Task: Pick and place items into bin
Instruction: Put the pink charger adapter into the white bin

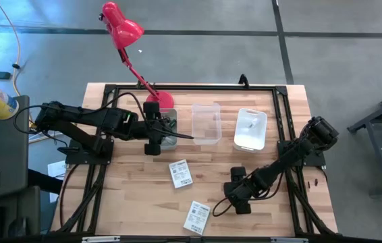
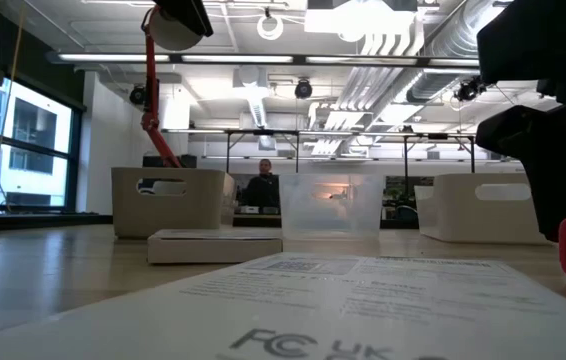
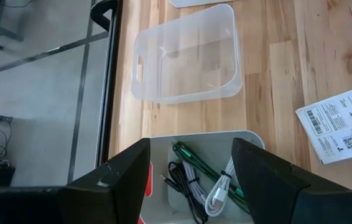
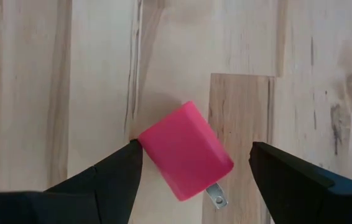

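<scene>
The pink cube (image 4: 185,151) lies on the table (image 1: 137,192) in the lower right of the high view, between the spread fingers of the right gripper (image 4: 191,171), one fingertip touching it. Two cards (image 1: 181,173) lie left of it. The left gripper (image 3: 191,168), fingers apart, hangs over the left bin (image 3: 250,138) holding cables (image 3: 185,183), upper centre.

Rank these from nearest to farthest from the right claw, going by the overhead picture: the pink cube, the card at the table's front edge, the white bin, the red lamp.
From the right gripper, open over the table:
1. Pink cube, lying between its fingers.
2. Card at the front edge, just to its left.
3. White bin, behind it toward the table's back.
4. Red lamp, near the back edge, left of centre.
</scene>
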{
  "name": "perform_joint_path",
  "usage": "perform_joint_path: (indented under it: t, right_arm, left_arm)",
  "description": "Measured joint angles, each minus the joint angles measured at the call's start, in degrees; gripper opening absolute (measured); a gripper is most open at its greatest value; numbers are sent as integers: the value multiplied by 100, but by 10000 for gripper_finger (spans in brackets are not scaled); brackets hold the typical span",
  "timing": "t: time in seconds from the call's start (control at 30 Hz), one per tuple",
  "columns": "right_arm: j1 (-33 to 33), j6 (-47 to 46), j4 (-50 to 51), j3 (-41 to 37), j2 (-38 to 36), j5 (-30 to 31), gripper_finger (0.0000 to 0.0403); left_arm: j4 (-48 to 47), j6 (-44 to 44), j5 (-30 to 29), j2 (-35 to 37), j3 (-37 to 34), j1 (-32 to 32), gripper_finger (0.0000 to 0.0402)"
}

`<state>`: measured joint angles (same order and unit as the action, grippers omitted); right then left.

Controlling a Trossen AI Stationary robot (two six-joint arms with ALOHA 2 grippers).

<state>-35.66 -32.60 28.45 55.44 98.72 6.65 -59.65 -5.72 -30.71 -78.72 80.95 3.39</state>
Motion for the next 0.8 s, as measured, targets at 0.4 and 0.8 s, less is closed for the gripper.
perform_joint_path:
  t: [0.4, 0.8]
  right_arm:
    - [2, -3, 0, 0, 0, 21, 216]
    - [4, -190, -2, 0, 0, -29, 170]
  left_arm:
    - [0, 0, 1, 0, 0, 0, 216]
    - [1, 1, 1, 0, 0, 0, 216]
